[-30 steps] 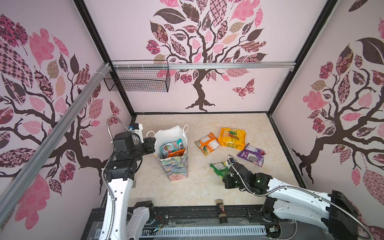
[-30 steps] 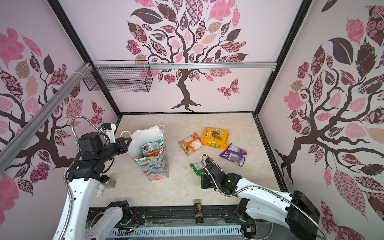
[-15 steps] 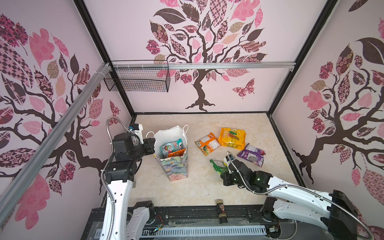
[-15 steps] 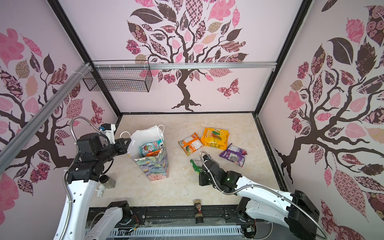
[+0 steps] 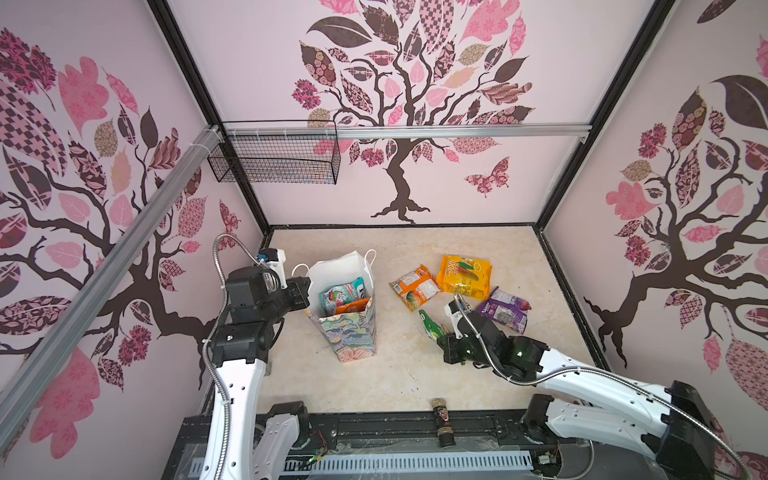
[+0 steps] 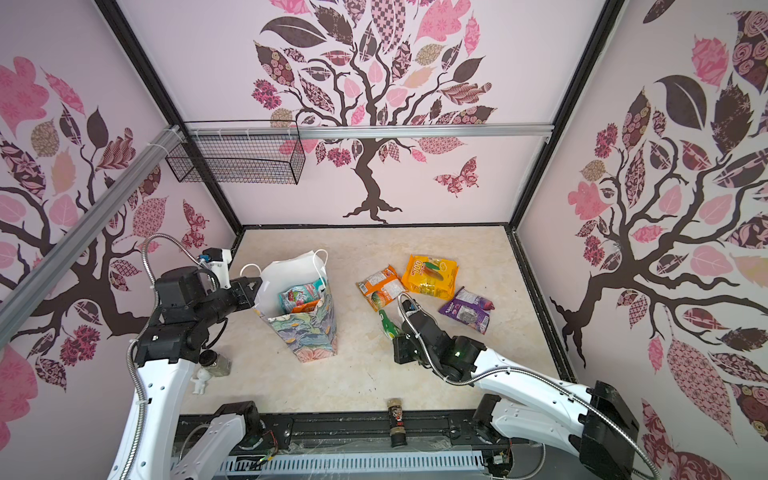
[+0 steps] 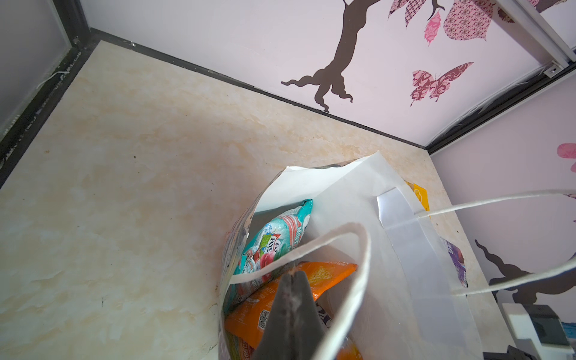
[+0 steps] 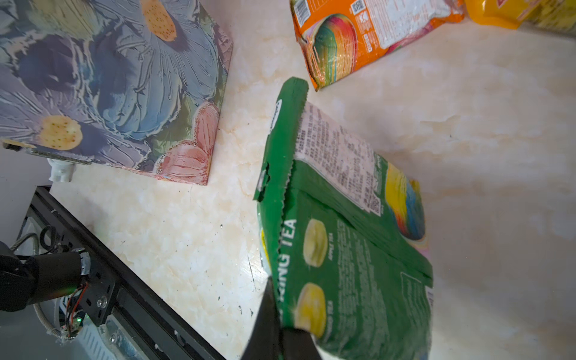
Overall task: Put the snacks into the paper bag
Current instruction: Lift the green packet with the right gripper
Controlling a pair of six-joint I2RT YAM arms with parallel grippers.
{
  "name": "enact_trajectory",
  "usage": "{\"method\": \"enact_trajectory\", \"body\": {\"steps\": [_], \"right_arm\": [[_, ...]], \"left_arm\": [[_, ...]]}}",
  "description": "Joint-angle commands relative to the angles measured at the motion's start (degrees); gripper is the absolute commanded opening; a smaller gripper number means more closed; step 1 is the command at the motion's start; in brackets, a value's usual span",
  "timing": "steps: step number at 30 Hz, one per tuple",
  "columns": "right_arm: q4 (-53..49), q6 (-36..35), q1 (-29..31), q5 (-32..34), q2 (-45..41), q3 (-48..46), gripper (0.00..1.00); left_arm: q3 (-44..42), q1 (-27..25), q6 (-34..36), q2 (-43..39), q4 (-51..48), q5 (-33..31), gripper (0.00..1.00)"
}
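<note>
The paper bag (image 5: 353,332) (image 6: 307,332) stands upright left of centre, floral outside, white inside (image 7: 343,199). A teal snack (image 7: 274,240) and an orange snack (image 7: 327,274) lie in it. My left gripper (image 5: 305,291) (image 7: 294,276) is at the bag's left rim, shut, with the white cord handle (image 7: 361,249) looped around its fingers. My right gripper (image 5: 442,332) (image 8: 282,330) is shut on one end of a green snack packet (image 5: 428,323) (image 8: 343,249), held tilted above the table, right of the bag (image 8: 109,78). Orange (image 5: 413,287), yellow (image 5: 465,276) and purple (image 5: 505,309) snacks lie on the table.
A black wire basket (image 5: 274,162) hangs on the back-left wall rail. A small dark bottle (image 5: 441,419) lies on the front frame edge. A white figurine (image 6: 202,380) and a small jar (image 6: 216,361) sit by the left arm's base.
My right gripper has lifted the green packet from flat on the table and carried it slightly back and leftward, now tilted on edge. The left arm and bag have not moved.
</note>
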Motion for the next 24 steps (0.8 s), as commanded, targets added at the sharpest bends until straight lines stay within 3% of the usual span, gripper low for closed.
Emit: {"method": "enact_trajectory", "body": {"steps": [1,24], "right_arm": [[1.4,-2.0,0.1,1.5,-0.2,4.4,0.00],[2.8,-7.6,0.1,-0.4,4.7,20.2,0.00]], "left_arm": [[-1.6,0.2,0.5,-0.3,0.1,-0.3,0.05],[-2.3,1.2,-0.5,-1.3,2.0,1.2,0.05]]}}
